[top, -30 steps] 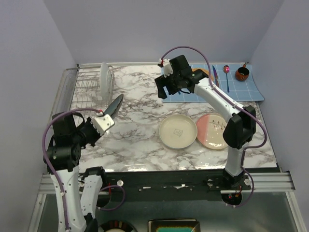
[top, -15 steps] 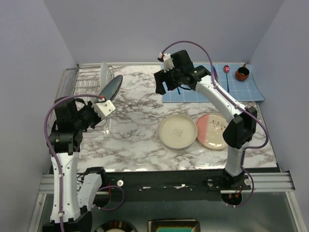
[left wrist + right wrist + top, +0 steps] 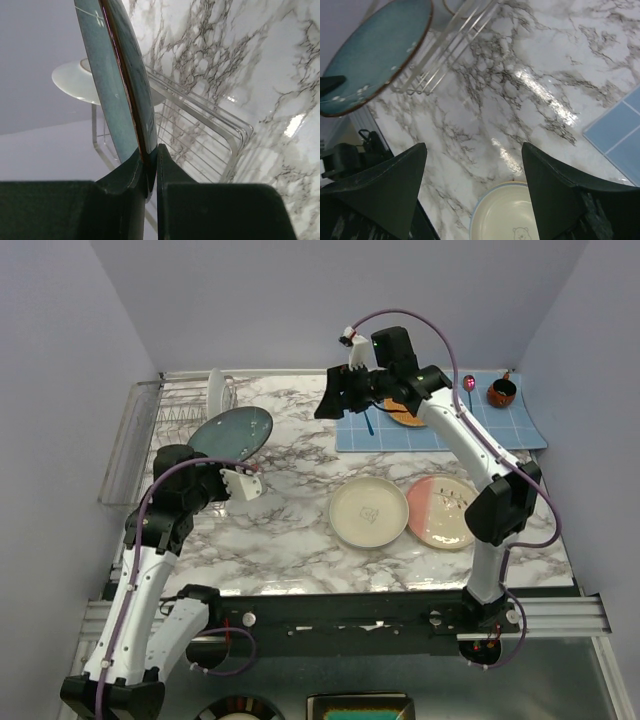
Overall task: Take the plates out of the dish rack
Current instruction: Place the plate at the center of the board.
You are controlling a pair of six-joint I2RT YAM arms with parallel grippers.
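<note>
My left gripper [image 3: 236, 466] is shut on the rim of the teal plate [image 3: 231, 432] and holds it in the air, just right of the dish rack [image 3: 165, 426]. In the left wrist view the fingers [image 3: 135, 172] pinch the teal, red-rimmed plate [image 3: 116, 75] edge-on. A white plate [image 3: 215, 391] stands upright in the rack; it also shows in the left wrist view [image 3: 72, 81]. A cream plate [image 3: 368, 512] and the pink-and-cream plate [image 3: 440, 511] lie flat on the table. My right gripper [image 3: 335, 402] is open and empty, high over the table's back middle.
A blue grid mat [image 3: 500, 425] lies at the back right with an orange woven disc [image 3: 405, 412], a knife [image 3: 446, 396], a spoon [image 3: 470, 390] and a brown cup [image 3: 501, 392]. The right wrist view shows the teal plate [image 3: 375, 50], the rack wires [image 3: 455, 45] and the cream plate [image 3: 515, 215].
My left arm has moved the teal plate toward the back and tipped it flatter. My right gripper has risen and moved slightly back.
</note>
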